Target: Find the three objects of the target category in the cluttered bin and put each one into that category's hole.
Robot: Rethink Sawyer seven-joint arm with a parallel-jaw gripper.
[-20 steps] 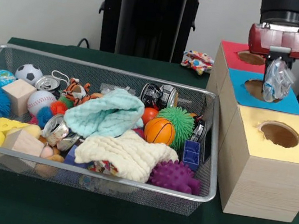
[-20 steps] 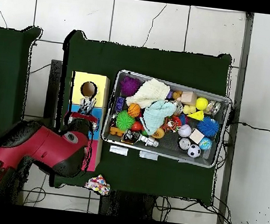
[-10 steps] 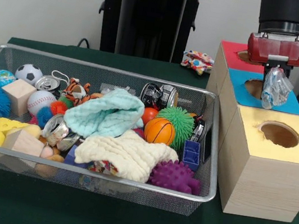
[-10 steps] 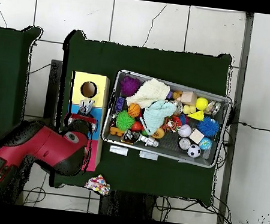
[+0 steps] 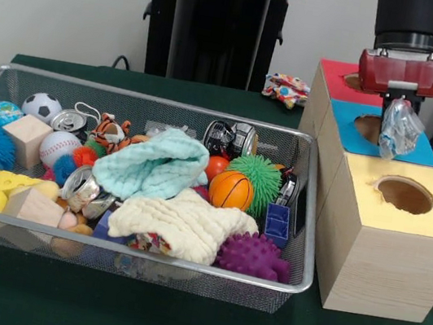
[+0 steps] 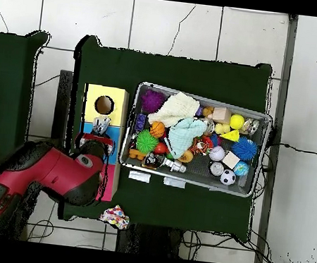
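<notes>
My gripper [image 5: 401,109] hangs over the blue-topped box [image 5: 422,151] at the right and is shut on a small dented clear plastic bottle [image 5: 400,130]. The bottle dangles above the border of the blue and yellow tops, in front of the round hole [image 5: 369,126] in the blue top. In the overhead view the gripper [image 6: 99,132] sits over the blue strip [image 6: 88,128] between the yellow and red tops. The wire mesh bin [image 5: 143,260] fills the left and middle; no other clear bottle shows among its clutter.
The bin holds balls, spiky toys, wooden blocks, crushed metal cans [image 5: 85,188], a mint cloth [image 5: 153,165] and a cream cloth [image 5: 182,223]. The red-topped box [image 5: 336,81] lies behind the blue one, the yellow-topped box [image 5: 395,232] in front. A crumpled coloured wrapper [image 5: 286,89] lies on the table behind.
My gripper has moved down a little with the bottle, lowering it toward the blue box's hole.
</notes>
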